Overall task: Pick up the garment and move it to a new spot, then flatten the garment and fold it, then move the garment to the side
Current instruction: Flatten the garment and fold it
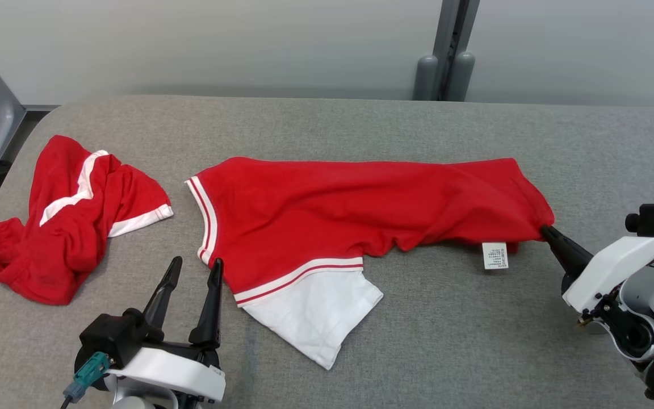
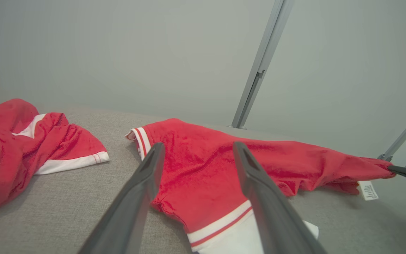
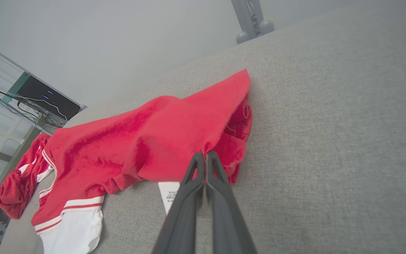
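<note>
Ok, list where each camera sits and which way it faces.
Head view: above the table, looking forward and down at shirt and shorts; left fingers open at lower left, right fingers shut on the shirt's right end.
Left wrist view: low by the sleeve end, facing across the shirt to the wall; own fingers apart.
Right wrist view: at the right end, facing back along the shirt; own fingers shut on it.
Shared: both wrist views show shirt and shorts.
</note>
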Robot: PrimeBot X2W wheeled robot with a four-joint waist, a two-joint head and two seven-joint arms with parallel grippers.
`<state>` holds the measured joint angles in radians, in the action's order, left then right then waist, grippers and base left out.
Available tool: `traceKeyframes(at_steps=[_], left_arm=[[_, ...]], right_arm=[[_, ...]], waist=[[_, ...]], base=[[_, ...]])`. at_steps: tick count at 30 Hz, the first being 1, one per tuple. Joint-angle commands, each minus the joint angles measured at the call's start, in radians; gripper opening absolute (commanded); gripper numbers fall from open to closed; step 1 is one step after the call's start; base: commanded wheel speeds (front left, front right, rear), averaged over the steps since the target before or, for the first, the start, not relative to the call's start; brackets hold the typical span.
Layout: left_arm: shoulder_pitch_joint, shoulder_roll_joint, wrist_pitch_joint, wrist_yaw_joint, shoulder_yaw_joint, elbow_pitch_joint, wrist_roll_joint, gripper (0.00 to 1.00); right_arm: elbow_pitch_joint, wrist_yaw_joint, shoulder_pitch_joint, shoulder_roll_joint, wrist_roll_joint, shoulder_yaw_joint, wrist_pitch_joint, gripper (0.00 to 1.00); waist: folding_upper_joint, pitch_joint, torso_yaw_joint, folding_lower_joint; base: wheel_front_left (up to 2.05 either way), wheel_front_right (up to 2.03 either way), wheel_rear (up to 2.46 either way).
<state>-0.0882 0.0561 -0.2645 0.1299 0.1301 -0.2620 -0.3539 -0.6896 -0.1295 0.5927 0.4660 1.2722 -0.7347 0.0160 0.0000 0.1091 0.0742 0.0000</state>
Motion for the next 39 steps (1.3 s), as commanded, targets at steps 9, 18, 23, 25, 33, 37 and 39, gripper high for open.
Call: traceKeyframes(at_steps=[9,18,23,25,33,37,39], left_arm=[[0.022,0.003,-0.003,0.001,-0.016,0.003,0.003,1.0],[0.027,0.001,-0.003,0.001,-0.035,0.012,0.011,1.0],[0.03,0.006,-0.003,0.001,-0.04,0.015,0.011,1.0],[0.027,0.008,-0.003,0.001,-0.041,0.015,0.011,1.0],[-0.001,0.012,-0.003,0.001,-0.025,0.006,0.006,1.0],[-0.008,0.011,-0.003,0.001,-0.014,0.002,0.003,1.0],[-0.011,0.011,-0.003,0.001,-0.008,0.001,0.001,1.0]], right_arm=[[0.191,-0.002,-0.106,0.116,0.075,-0.016,-0.037,0.0],[0.424,-0.002,-0.258,0.248,0.144,0.008,-0.064,0.0],[0.566,-0.002,-0.373,0.315,0.218,0.044,-0.052,0.0],[0.63,-0.002,-0.415,0.335,0.255,0.062,-0.048,0.0],[0.704,-0.002,-0.434,0.356,0.276,0.079,-0.047,0.0],[0.617,-0.003,-0.354,0.286,0.258,0.07,-0.062,0.0],[0.551,-0.002,-0.303,0.241,0.246,0.062,-0.069,0.0]], waist=[[0.0,-0.022,-0.059,0.0],[0.0,-0.016,-0.104,0.0],[0.0,-0.007,-0.119,0.0],[0.0,-0.003,-0.122,0.0],[0.0,0.001,-0.1,0.0],[0.0,0.007,-0.076,0.0],[0.0,0.013,-0.061,0.0]], base=[[0.0,0.0,0.0],[0.0,0.0,0.0],[0.0,0.0,0.0],[0.0,0.0,0.0],[0.0,0.0,0.0],[0.0,0.0,0.0],[0.0,0.0,0.0]])
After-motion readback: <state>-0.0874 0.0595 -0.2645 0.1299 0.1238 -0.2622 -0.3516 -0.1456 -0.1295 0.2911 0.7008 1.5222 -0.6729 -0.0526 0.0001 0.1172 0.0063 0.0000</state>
